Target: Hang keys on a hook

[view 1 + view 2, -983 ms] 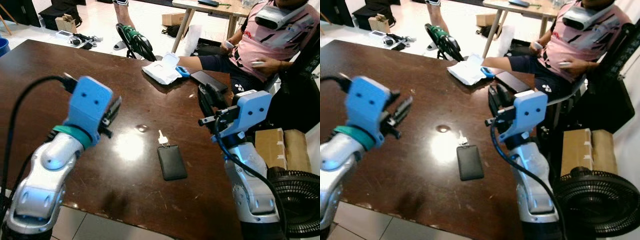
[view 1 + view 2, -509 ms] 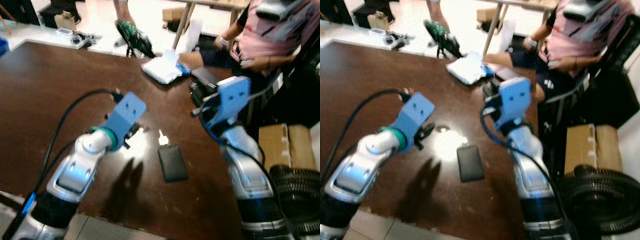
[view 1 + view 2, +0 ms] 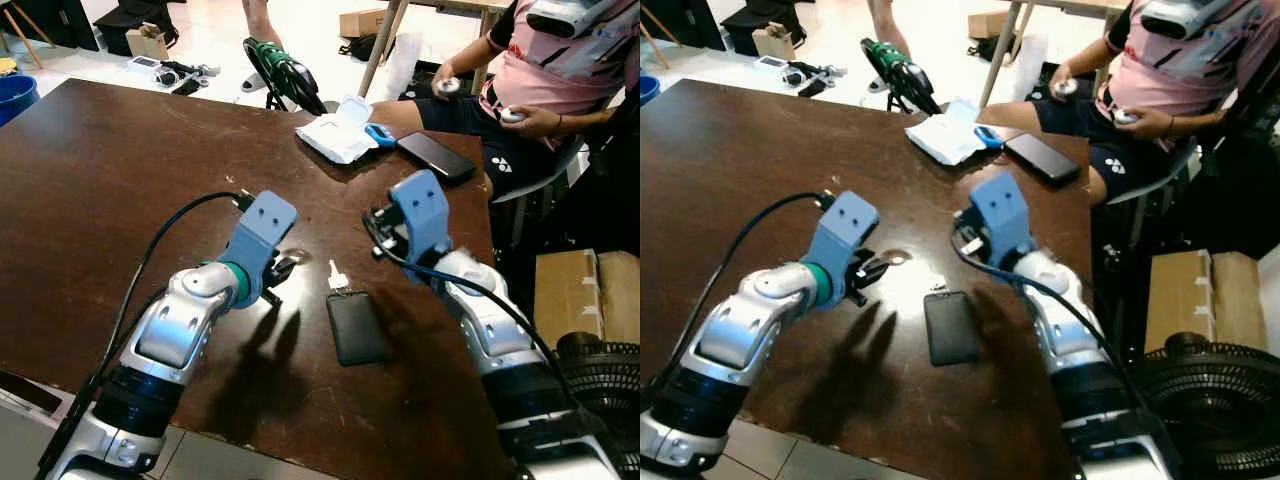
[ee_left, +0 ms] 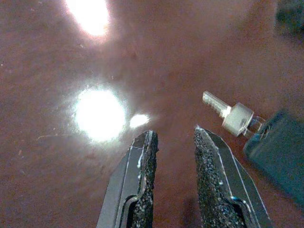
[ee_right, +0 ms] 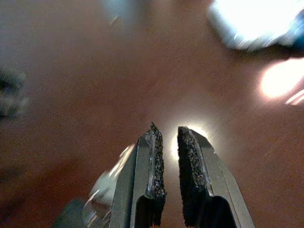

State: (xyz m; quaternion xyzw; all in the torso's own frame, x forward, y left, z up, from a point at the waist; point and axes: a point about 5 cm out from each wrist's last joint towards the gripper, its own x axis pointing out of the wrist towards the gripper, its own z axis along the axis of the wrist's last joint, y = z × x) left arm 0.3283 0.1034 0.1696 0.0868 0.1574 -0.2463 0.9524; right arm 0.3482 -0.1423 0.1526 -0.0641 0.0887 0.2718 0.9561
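On the dark brown bench (image 3: 90, 180), near its right side, the keys (image 3: 337, 277) lie flat, a small silver key joined by a ring to a black fob (image 3: 355, 326) that sits just nearer than it. The left tool (image 3: 283, 268) hovers low over the wood just left of the key, its two black fingers (image 4: 142, 190) parted by a narrow gap and holding nothing; in the left wrist view the key (image 4: 227, 113) lies a little beyond and to one side of the fingertips, not between them. The right tool (image 5: 167, 142) is held above the bench just right of the key, its fingers almost closed with only a slim gap, also empty. Farther back on the bench are a white packet (image 3: 334, 137), a small blue item (image 3: 379, 134) touching it, and a black phone (image 3: 435, 156). A seated person (image 3: 560, 70) in a pink shirt is beyond the far right corner, with a cardboard box (image 3: 583, 297) and a black fan (image 3: 600, 375) on the floor to the right.
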